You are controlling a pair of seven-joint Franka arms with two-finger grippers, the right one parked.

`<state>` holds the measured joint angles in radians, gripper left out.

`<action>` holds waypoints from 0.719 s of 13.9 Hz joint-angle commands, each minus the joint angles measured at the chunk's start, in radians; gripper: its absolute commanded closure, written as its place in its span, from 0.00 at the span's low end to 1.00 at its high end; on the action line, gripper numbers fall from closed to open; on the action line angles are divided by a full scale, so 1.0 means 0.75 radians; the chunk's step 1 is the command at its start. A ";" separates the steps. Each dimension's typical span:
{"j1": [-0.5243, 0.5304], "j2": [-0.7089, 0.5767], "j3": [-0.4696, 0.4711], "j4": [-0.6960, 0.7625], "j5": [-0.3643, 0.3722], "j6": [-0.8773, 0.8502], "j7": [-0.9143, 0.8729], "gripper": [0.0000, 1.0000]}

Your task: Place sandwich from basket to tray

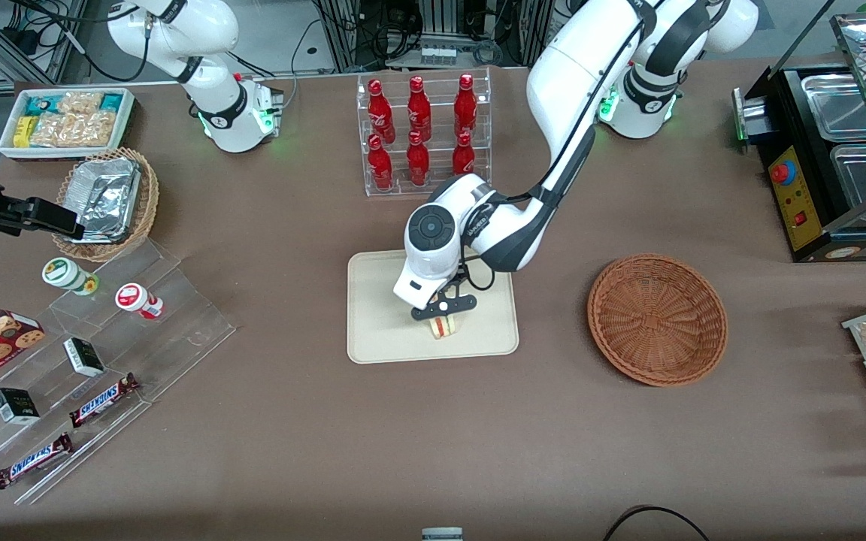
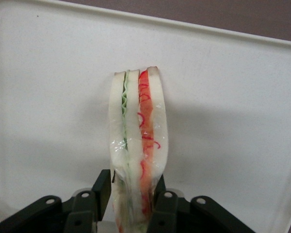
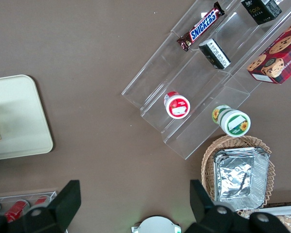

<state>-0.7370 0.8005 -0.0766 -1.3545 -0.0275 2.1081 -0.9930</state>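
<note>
The sandwich is a pale bread wedge with red, orange and green layers. It stands on edge on the cream tray, near the tray's edge closest to the front camera. My left gripper is right above it, shut on the sandwich. In the left wrist view the black fingers press both sides of the sandwich over the tray's surface. The reddish-brown basket stands empty beside the tray, toward the working arm's end of the table. The tray's corner shows in the right wrist view.
A clear rack of red bottles stands farther from the front camera than the tray. A clear stepped stand with snacks, a tan basket of foil containers and a white bin lie toward the parked arm's end. A black appliance stands toward the working arm's end.
</note>
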 commanded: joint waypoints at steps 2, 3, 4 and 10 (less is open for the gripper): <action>-0.013 0.007 0.014 0.055 -0.006 -0.037 -0.028 0.00; -0.013 -0.006 0.014 0.055 -0.006 -0.043 -0.026 0.00; -0.013 -0.012 0.016 0.055 -0.006 -0.045 -0.026 0.00; 0.005 -0.067 0.020 0.055 -0.012 -0.082 -0.018 0.00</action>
<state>-0.7329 0.7745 -0.0701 -1.3120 -0.0276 2.0824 -0.9971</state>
